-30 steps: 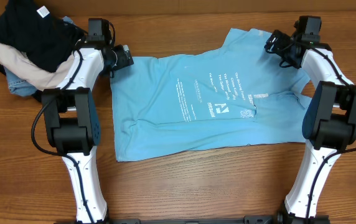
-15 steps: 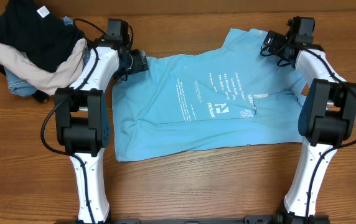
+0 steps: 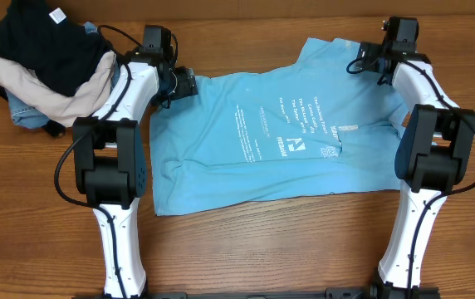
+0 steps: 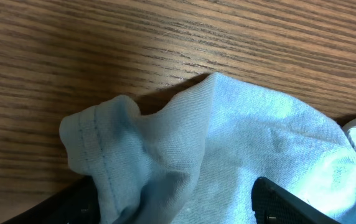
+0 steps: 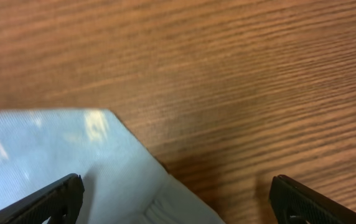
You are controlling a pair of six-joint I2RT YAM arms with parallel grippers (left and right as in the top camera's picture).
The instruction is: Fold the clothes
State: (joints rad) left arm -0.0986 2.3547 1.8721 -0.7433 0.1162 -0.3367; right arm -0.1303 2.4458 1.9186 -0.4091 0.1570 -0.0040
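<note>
A soft, rumpled sky-blue cotton shirt (image 3: 279,137) lies spread on the grained wood table (image 3: 262,249). At its ten o'clock the left gripper (image 3: 186,83), jaws apart, straddles the bunched, stitched hem. The right gripper (image 3: 360,60), jaws wide, hangs over the one o'clock corner.

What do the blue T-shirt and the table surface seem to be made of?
Blue T-shirt: probably a soft cotton-type knit with a matte finish. The left wrist view shows a fine knit texture and a stitched hem.
Table: wood or a wood-look laminate, smooth with a slight sheen. Brown grain lines run across it, but the look does not show which of the two it is.
</note>
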